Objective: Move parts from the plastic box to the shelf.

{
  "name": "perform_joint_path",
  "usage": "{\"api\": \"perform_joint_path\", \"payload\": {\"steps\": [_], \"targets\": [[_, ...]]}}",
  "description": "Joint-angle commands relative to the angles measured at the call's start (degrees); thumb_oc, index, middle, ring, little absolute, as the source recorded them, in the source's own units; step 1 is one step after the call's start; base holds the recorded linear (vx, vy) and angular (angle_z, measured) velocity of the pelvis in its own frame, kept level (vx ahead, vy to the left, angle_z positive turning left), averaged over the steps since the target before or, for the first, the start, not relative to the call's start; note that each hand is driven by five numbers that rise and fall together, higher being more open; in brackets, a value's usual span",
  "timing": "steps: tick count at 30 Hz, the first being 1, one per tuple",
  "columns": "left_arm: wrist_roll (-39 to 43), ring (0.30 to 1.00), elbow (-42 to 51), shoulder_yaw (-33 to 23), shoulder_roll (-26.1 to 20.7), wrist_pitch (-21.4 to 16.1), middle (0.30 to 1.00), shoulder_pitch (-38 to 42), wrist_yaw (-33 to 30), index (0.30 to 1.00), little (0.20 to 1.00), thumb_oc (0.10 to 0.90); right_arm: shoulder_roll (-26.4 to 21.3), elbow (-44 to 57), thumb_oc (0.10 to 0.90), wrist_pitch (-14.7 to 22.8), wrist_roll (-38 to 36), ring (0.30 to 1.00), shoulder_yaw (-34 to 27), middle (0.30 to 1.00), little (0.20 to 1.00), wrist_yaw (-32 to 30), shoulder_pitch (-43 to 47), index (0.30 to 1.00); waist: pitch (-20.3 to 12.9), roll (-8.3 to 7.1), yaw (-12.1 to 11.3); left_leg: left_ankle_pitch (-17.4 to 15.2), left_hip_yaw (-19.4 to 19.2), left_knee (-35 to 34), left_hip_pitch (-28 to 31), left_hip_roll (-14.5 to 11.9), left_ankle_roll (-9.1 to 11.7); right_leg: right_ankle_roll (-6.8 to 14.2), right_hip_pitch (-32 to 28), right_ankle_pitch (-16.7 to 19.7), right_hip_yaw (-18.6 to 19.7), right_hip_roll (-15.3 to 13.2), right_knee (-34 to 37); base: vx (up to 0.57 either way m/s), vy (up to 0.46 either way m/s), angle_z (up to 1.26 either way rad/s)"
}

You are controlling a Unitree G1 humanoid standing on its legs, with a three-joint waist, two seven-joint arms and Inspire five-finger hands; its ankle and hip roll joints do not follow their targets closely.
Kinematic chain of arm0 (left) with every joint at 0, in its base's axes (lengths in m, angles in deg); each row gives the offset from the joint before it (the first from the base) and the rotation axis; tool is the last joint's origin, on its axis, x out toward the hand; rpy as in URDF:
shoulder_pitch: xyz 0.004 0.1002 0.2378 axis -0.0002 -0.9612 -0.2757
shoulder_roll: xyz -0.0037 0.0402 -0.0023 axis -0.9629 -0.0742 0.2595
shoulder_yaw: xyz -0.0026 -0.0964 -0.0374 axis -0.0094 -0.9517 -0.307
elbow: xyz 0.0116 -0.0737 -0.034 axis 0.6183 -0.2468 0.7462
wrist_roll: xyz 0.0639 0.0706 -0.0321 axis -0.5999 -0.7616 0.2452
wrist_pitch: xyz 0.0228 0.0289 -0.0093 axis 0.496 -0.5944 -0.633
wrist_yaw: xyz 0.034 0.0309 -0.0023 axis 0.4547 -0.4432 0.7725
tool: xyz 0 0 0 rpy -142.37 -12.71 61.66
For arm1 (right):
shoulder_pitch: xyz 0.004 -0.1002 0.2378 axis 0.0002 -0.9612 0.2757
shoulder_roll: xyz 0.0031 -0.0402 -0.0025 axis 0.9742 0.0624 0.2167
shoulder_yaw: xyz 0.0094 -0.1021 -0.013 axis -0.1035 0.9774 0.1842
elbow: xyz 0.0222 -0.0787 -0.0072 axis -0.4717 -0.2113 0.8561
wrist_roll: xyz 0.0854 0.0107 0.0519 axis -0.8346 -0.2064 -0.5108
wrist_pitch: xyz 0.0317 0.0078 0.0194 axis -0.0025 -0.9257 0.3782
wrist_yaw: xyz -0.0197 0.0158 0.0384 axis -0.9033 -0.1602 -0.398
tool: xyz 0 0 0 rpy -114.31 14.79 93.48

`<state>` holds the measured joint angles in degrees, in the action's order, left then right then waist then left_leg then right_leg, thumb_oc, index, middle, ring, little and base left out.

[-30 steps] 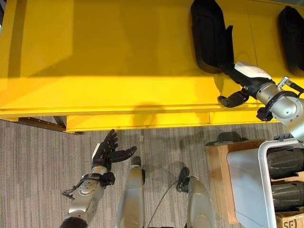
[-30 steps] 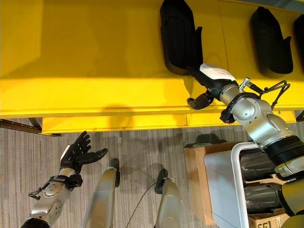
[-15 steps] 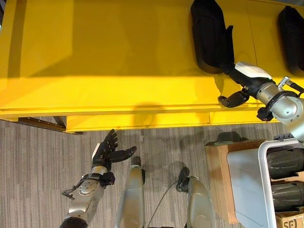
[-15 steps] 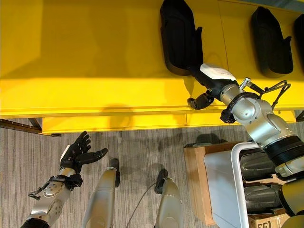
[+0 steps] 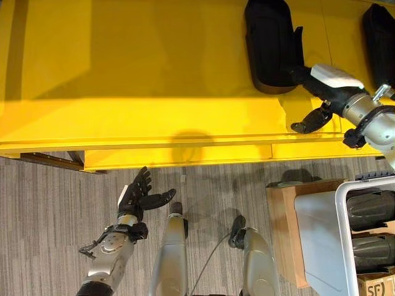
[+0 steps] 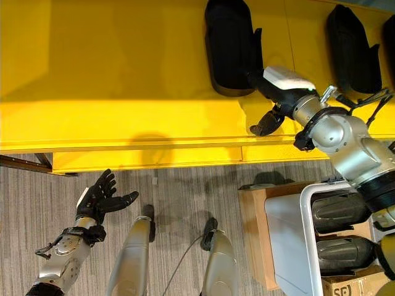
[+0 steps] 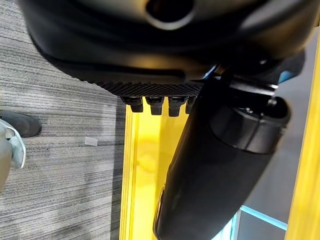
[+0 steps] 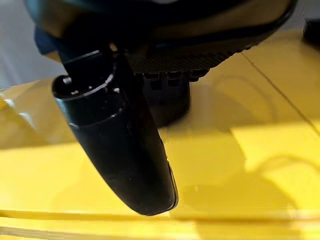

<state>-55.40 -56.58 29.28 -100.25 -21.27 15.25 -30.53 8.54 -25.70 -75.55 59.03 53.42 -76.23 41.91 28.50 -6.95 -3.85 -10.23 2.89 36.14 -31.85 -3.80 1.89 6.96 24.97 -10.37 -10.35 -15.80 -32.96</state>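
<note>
Looking down, you have the yellow shelf [image 6: 123, 68] across the top and, at the lower right, the plastic box [image 6: 308, 246], a pale bin with a white rim standing beside a wooden crate [image 6: 253, 234] on the grey carpet [image 6: 185, 209]. Inside the bin you can count two dark parts [image 6: 336, 213] lying side by side, and a cardboard carton [image 6: 352, 287] shows at its near corner.

On the shelf, the right eye view gives you two black parts lying flat and well apart, plus a sliver of dark shape at the far right edge that cannot be identified. The nearer black part [image 6: 229, 46] lies with its narrow end toward your right hand [image 6: 278, 92]. That hand's fingers reach to the part's end, but you cannot tell whether they curl round it or merely rest against it; its thumb [image 6: 265, 123] hangs free above the shelf's front edge. The second shelf part [image 6: 353, 49] sits further right, touching nothing.

Your left hand [image 5: 137, 196] hovers low over the carpet, fingers spread and straight, thumb out to the side, holding nothing.
</note>
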Motion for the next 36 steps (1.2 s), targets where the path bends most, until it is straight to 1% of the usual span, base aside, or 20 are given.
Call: {"api": "perform_joint_path", "payload": {"steps": [1, 7, 11, 12, 13, 14, 16, 19, 20, 21, 22, 24, 28, 31, 32, 34, 35, 36], "targets": [[-0.5, 1.0, 4.8, -1.0, -2.3, -4.4, 1.0, -1.4, 0.7, 1.0, 1.0, 0.9, -3.9, 1.5, 0.9, 2.2, -3.6, 1.0, -0.8, 1.0, 1.0, -4.4, 7.5, 1.0, -6.0, -1.3, -0.4, -5.2, 4.6, 0.1, 4.2, -3.5, 2.8, -0.8, 0.0, 0.6, 2.2, 1.0, -1.7, 0.0, 0.0, 0.0], [-0.3, 1.0, 4.7, -1.0, -2.3, -4.6, 1.0, -1.4, 0.9, 1.0, 1.0, 0.9, -5.1, 2.7, 0.9, 2.8, -3.7, 1.0, 0.1, 1.0, 1.0, -5.0, 9.8, 1.0, -6.4, -1.3, -0.3, -5.2, 4.5, -0.1, 4.4, -3.4, 2.8, -0.8, -0.2, 0.6, 2.4, 1.1, -1.5, 0.0, 0.0, 0.0], [-0.3, 1.0, 4.5, -1.2, -2.2, -4.6, 1.0, -1.5, 0.8, 1.0, 1.0, 0.9, -5.1, 3.9, 0.9, 3.5, -5.5, 1.0, -3.2, 1.0, 1.0, -5.8, 7.6, 1.0, -6.7, -1.18, 0.0, -5.2, 4.4, 0.0, 4.5, -3.5, 2.8, -0.7, -0.3, 0.6, 2.4, 1.1, -1.5, 0.0, 0.0, 0.0], [-0.3, 1.0, 4.4, -1.3, -1.6, -4.7, 1.0, -1.6, 0.7, 1.0, 1.0, 0.9, -3.4, 4.6, 0.9, 4.4, -9.6, 1.0, -7.8, 1.0, 1.0, -6.3, 3.9, 1.0, -6.8, -0.84, 0.4, -5.1, 4.4, 0.1, 4.4, -3.5, 2.7, -0.7, -0.3, 0.7, 2.4, 1.0, -1.4, 0.0, 0.0, 0.0], [-0.3, 1.0, 4.3, -1.1, -1.7, -4.7, 1.0, -1.6, 0.7, 1.0, 1.0, 0.9, -2.3, 5.2, 0.9, 4.5, -11.2, 1.0, -11.4, 1.0, 1.0, -6.2, 0.5, 1.0, -6.9, -0.91, 0.3, -5.1, 4.4, 0.1, 4.5, -3.4, 2.6, -0.7, -0.4, 0.7, 2.4, 1.0, -1.4, 0.0, 0.0, 0.0], [-0.2, 1.0, 4.3, -1.1, -1.5, -4.7, 1.0, -1.6, 0.7, 1.0, 1.0, 0.9, -1.5, 5.1, 0.9, 4.7, -12.3, 1.0, -12.7, 1.0, 1.0, -6.0, -1.1, 1.0, -7.0, -0.77, 0.3, -5.1, 4.4, -0.1, 4.6, -3.4, 2.6, -0.6, -0.5, 0.7, 2.3, 1.0, -1.3, 0.0, 0.0, 0.0], [-0.4, 1.0, 4.0, -1.0, -1.3, -4.7, 1.0, -1.7, 0.8, 1.0, 1.0, 0.9, 1.1, 6.6, 0.9, 5.2, -16.5, 1.0, -17.6, 1.0, 1.0, -5.5, -6.2, 1.0, -7.2, -0.57, 0.6, -5.0, 4.4, -0.5, 4.9, -3.3, 2.6, -0.5, -0.8, 0.7, 2.2, 1.0, -1.0, 0.0, -0.002, -0.02], [-0.2, 1.0, 4.2, -1.1, -0.9, -4.6, 1.0, -1.8, 0.9, 1.0, 1.0, 0.9, 3.7, 9.5, 0.9, 6.4, -20.3, 1.0, -23.7, 1.0, 1.0, -5.3, -12.5, 1.0, -7.5, -0.29, 0.9, -4.9, 4.3, -1.0, 5.3, -3.3, 2.6, -0.5, -1.0, 0.8, 2.3, 1.1, -0.8, 0.0, 0.0, -0.02], [-0.2, 1.0, 3.9, -1.2, -0.6, -4.5, 1.0, -1.9, 0.9, 1.0, 1.0, 0.9, 5.3, 10.5, 0.9, 6.9, -21.8, 1.0, -26.6, 1.0, 1.0, -5.3, -15.2, 1.0, -7.6, -0.19, 1.2, -4.8, 4.3, -1.0, 5.3, -3.3, 2.5, -0.5, -1.1, 0.9, 2.3, 1.1, -0.8, 0.01, -0.012, -0.04], [-0.4, 1.0, 3.7, -1.2, -0.1, -4.5, 1.0, -1.8, 0.8, 1.0, 1.0, 0.9, 7.9, 13.1, 0.9, 8.1, -24.9, 1.0, -31.2, 1.0, 1.0, -4.8, -20.3, 1.0, -7.9, -0.15, 1.5, -4.6, 4.2, -1.6, 5.7, -3.4, 2.6, -0.4, -1.4, 1.0, 2.2, 1.2, -0.2, 0.01, -0.01, -0.05], [-0.4, 1.0, 3.8, -1.1, -0.2, -4.5, 1.0, -1.7, 0.8, 1.0, 1.0, 0.9, 7.9, 13.3, 0.9, 8.0, -24.9, 1.0, -31.5, 1.0, 1.0, -4.7, -20.7, 1.0, -7.9, -0.19, 1.4, -4.6, 4.2, -1.6, 5.7, -3.3, 2.6, -0.4, -1.5, 1.0, 2.2, 1.2, -0.1, 0.01, -0.01, -0.04], [-0.3, 1.0, 3.5, -1.0, 0.4, -4.4, 1.0, -1.8, 0.8, 1.0, 1.0, 0.9, 12.1, 14.8, 0.9, 9.1, -29.1, 1.0, -36.4, 1.0, 1.0, -4.1, -26.4, 1.0, -8.3, -0.16, 1.9, -4.1, 4.1, -2.7, 6.3, -3.5, 2.6, -0.3, -2.1, 1.4, 1.9, 1.5, 1.0, 0.01, -0.008, -0.02], [-0.1, 1.0, 2.5, -0.9, 1.7, -4.2, 1.0, -2.0, 1.3, 1.0, 1.0, 0.9, 18.6, 17.4, 0.9, 9.8, -34.2, 1.0, -41.9, 1.0, 1.0, -2.0, -35.1, 1.0, -9.1, -0.07, 3.0, -2.8, 4.0, -5.8, 8.1, -3.9, 2.9, 0.0, -3.9, 2.5, 1.4, 2.0, 4.2, 0.02, -0.015, 0.01], [-0.3, 1.0, 1.9, -1.3, 2.6, -4.1, 1.0, -2.3, 1.7, 1.0, 1.0, 0.9, 23.9, 20.7, 0.9, 10.5, -36.6, 1.0, -45.7, 1.0, 1.0, -0.7, -41.7, 1.0, -10.6, 0.21, 4.2, -0.3, 3.5, -10.8, 10.5, -3.7, 3.2, 0.4, -6.3, 4.4, 0.6, 2.4, 8.7, 0.06, -0.009, -0.06], [-0.4, 1.0, 1.9, -1.6, 2.9, -4.1, 1.0, -2.6, 2.0, 1.0, 1.0, 0.9, 25.3, 21.7, 0.9, 10.5, -37.0, 1.0, -46.4, 1.0, 1.0, 0.0, -43.3, 1.0, -10.9, 0.5, 4.5, -0.1, 3.5, -11.7, 11.1, -3.9, 3.3, 0.4, -6.8, 4.6, 0.5, 2.6, 9.4, 0.06, 0.001, 0.07], [-0.4, 1.0, 1.3, -2.0, 3.6, -4.0, 1.0, -3.0, 2.0, 1.0, 1.0, 0.9, 29.1, 22.3, 0.9, 10.8, -37.8, 1.0, -46.6, 1.0, 1.0, 0.2, -46.0, 1.0, -11.8, 0.84, 5.0, 1.3, 3.2, -14.9, 12.9, -3.9, 3.3, 0.7, -8.2, 5.8, 0.1, 2.7, 12.1, 0.07, 0.01, 0.02], [-0.4, 1.0, 1.2, -2.3, 4.0, -4.0, 1.0, -3.3, 2.2, 1.0, 1.0, 0.9, 30.0, 23.5, 0.9, 10.7, -37.5, 1.0, -47.2, 1.0, 1.0, 0.9, -47.5, 1.0, -12.6, 0.97, 5.5, 2.4, 3.0, -17.2, 14.0, -3.7, 3.3, 1.0, -9.0, 6.7, -0.1, 2.7, 14.1, 0.12, 0.015, -0.01], [-0.6, 1.0, 0.9, -2.6, 4.8, -3.9, 1.0, -3.8, 2.5, 1.0, 1.0, 0.9, 33.2, 24.1, 0.9, 10.4, -37.7, 1.0, -46.3, 1.0, 1.0, 1.4, -49.6, 1.0, -13.7, 1.24, 6.0, 3.5, 2.6, -20.3, 16.1, -3.8, 3.2, 1.5, -10.6, 7.8, -0.3, 2.8, 17.1, 0.11, 0.019, -0.01]]}}
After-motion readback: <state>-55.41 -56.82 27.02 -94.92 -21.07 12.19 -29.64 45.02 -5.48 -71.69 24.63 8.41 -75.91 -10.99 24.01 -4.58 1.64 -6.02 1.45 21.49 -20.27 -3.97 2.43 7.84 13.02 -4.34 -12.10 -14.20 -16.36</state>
